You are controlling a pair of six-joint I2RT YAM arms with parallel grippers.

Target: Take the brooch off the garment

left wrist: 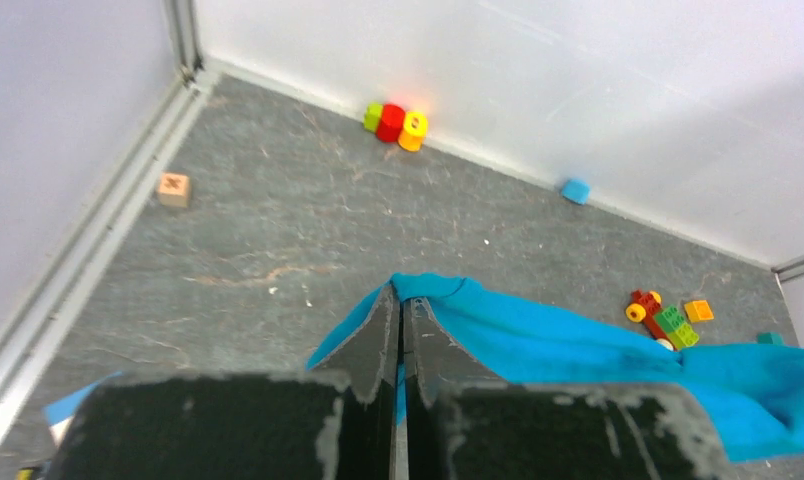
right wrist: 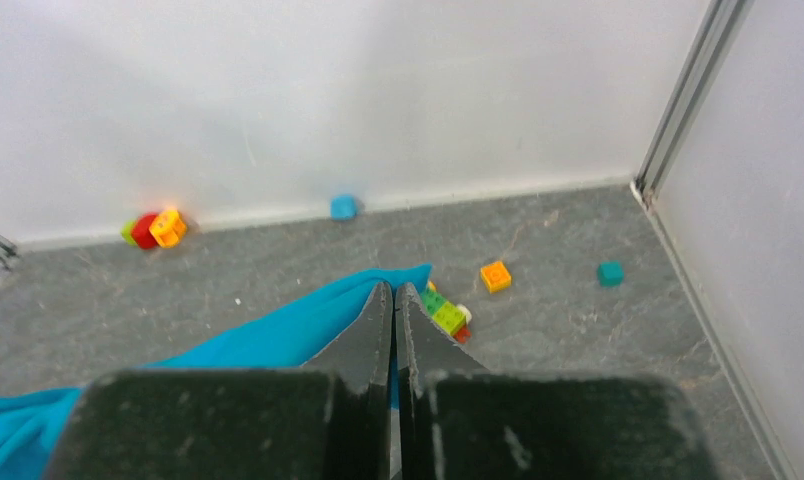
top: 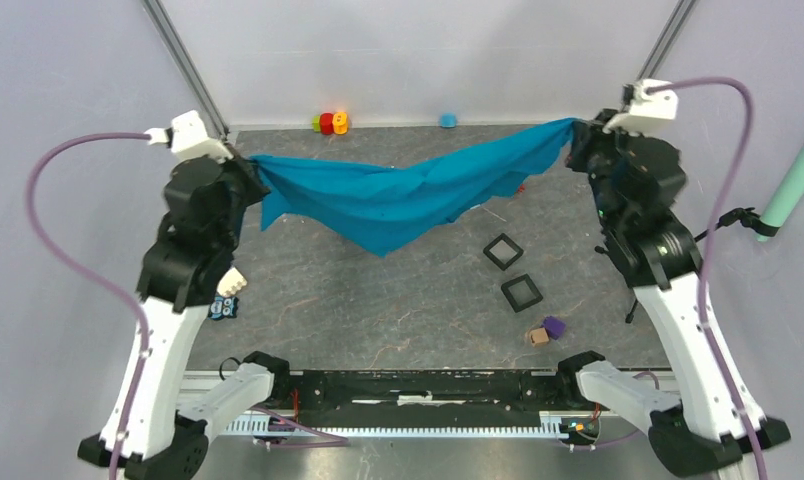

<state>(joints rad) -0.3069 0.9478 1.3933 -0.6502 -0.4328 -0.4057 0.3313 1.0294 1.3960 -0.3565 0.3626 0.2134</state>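
Teal garment [top: 398,195]: 1 cloth, stretched in the air between the 2 arms and sagging to a point in the middle above the grey table [top: 398,300].
Left gripper [left wrist: 398,296]: fingers pressed together with only a thin slit between them, pinching the left end of the garment.
Right gripper [right wrist: 393,292]: fingers likewise closed to a slit, pinching the right end of the garment.
Brooch: cannot be made out in any view; too small to tell where on the cloth it sits.
Writing: an X-like mark on 1 small wooden cube [left wrist: 173,188] near the left wall; the blue-and-white tag [top: 224,308] by the left arm is too small to read.
Black square frames: 2, lying flat just apart, 1 [top: 502,251] farther from the bases and 1 [top: 521,292] nearer, right of centre.
Toy stack [top: 328,122]: 1, green, red and yellow, against the back wall.
Light blue block [top: 447,120]: 1, at the back wall.
Brick toy car [right wrist: 444,316]: 1, just beyond the right gripper's tips.
Orange block [right wrist: 495,275]: 1, near the car.
Teal cube [right wrist: 609,272]: 1, toward the right wall.
Purple block [top: 553,326] and tan block [top: 537,337]: 1 each, touching, near the right base.
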